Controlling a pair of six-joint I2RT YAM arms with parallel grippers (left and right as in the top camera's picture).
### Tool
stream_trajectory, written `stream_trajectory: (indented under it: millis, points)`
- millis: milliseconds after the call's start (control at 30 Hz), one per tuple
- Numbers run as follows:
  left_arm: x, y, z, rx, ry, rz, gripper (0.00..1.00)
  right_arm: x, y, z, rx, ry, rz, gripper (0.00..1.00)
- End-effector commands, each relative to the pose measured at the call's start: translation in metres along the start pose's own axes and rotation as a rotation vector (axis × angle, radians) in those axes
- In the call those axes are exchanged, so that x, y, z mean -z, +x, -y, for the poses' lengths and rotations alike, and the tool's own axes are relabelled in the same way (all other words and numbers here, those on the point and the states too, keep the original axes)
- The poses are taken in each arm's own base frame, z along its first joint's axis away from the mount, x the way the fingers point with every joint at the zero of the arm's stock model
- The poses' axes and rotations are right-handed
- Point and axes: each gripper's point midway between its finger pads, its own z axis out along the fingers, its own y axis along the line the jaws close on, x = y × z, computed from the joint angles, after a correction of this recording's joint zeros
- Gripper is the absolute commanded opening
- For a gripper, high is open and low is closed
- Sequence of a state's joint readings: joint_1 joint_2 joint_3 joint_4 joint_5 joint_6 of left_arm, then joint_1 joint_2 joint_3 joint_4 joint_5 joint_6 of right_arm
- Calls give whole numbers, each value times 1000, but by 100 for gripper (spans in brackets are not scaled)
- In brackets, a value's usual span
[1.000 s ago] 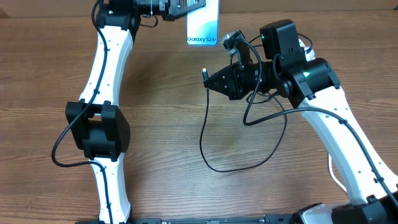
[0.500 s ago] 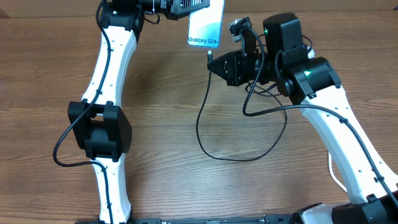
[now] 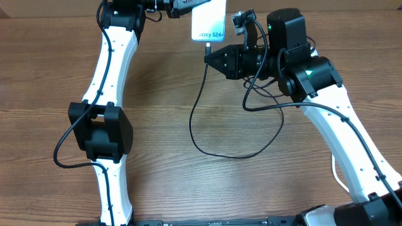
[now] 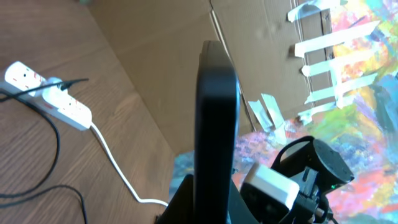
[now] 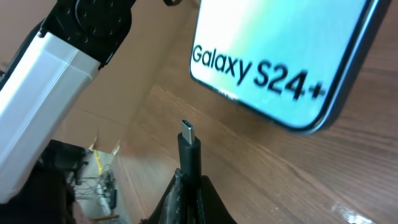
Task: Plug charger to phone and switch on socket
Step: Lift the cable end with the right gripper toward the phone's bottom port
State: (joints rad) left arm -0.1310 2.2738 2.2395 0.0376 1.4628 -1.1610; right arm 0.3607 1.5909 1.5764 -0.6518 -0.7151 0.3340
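Note:
My left gripper (image 3: 188,5) is shut on the phone (image 3: 208,26) and holds it above the table's far edge, its blue-teal screen up. The phone (image 4: 216,118) shows edge-on as a dark slab between the left fingers. My right gripper (image 3: 210,58) is shut on the charger (image 3: 201,107) just behind its connector tip (image 5: 188,133). That tip points at the phone's lettered short edge (image 5: 267,81), a small gap away. The black cable loops across the table toward the right arm. The socket (image 4: 48,94), a white strip with a black plug in it, lies at the far side.
A thick white cord (image 4: 121,171) runs from the socket across the wood. Cardboard (image 4: 186,56) stands behind the table. Both arms crowd the table's far middle; the left arm's elbow (image 3: 99,130) sits over the left side.
My right gripper has carried the connector up and forward, close under the phone's short edge. The phone shifted slightly right. The cable loop was dragged along.

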Motion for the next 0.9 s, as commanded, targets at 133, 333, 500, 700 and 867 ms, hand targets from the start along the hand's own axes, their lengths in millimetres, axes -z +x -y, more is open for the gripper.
stream_trajectory:
  millis: [133,333,500,700,867]
  points:
    - [7,-10,27,-25,-9,51,4,-5,5,5,-55,-4,-21,4]
    - [9,-8,28,12,-4,39,4,0,-3,24,-106,25,0,4]
    - [8,-4,29,14,4,14,4,3,-8,19,-89,-22,7,4]
    - [8,-4,29,10,4,13,4,0,-2,5,-85,-110,-32,4]
    - [7,-3,29,11,5,12,4,-7,3,6,-115,-119,-59,4]
